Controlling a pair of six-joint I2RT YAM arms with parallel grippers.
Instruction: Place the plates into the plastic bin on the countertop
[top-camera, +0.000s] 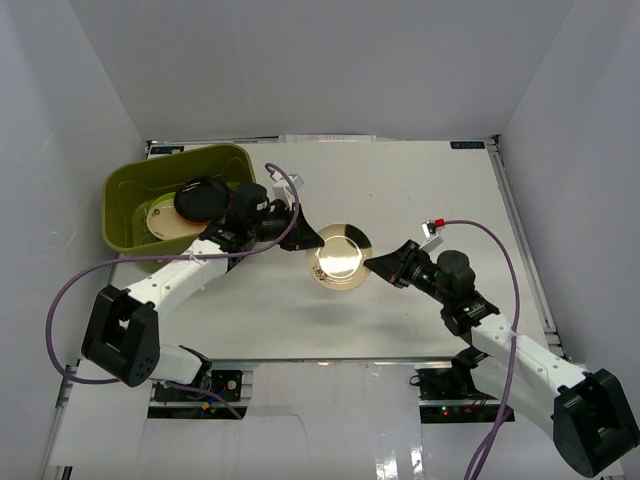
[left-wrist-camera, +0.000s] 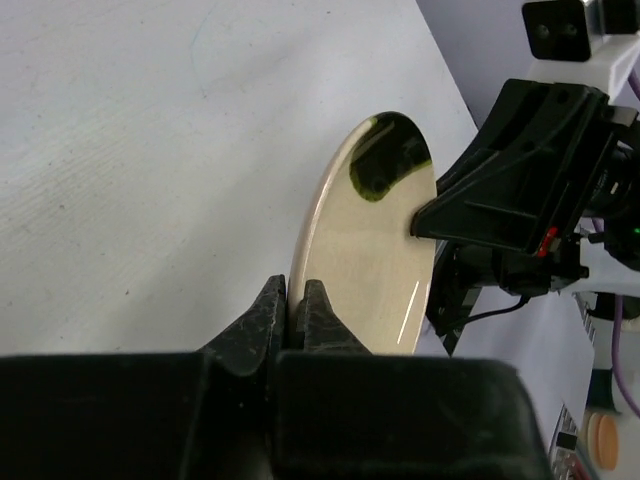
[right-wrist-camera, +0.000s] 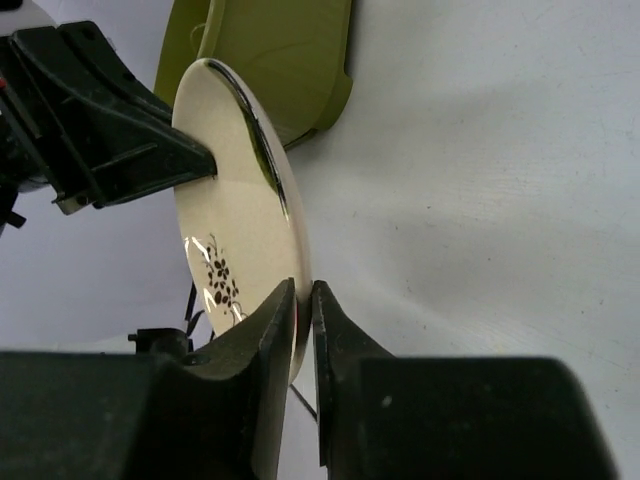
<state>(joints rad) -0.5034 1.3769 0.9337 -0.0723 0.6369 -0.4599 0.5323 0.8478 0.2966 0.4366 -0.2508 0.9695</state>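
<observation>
The large glossy plate (top-camera: 338, 262) is out to the right of the olive bin (top-camera: 180, 153), wholly outside it, over the white desk (top-camera: 430, 190). The left arm (top-camera: 170, 282) stretches past the bin's right wall, and the left jaws are pinched narrow on the plate's rim nearest the bin. The right arm (top-camera: 520, 355) comes from the other side, the right jaws clamped thin on the rim farthest from the bin. Inside the bin a black plate (top-camera: 200, 198) overlaps a cream plate (top-camera: 160, 222). The glossy plate is held clear of the desk.
</observation>
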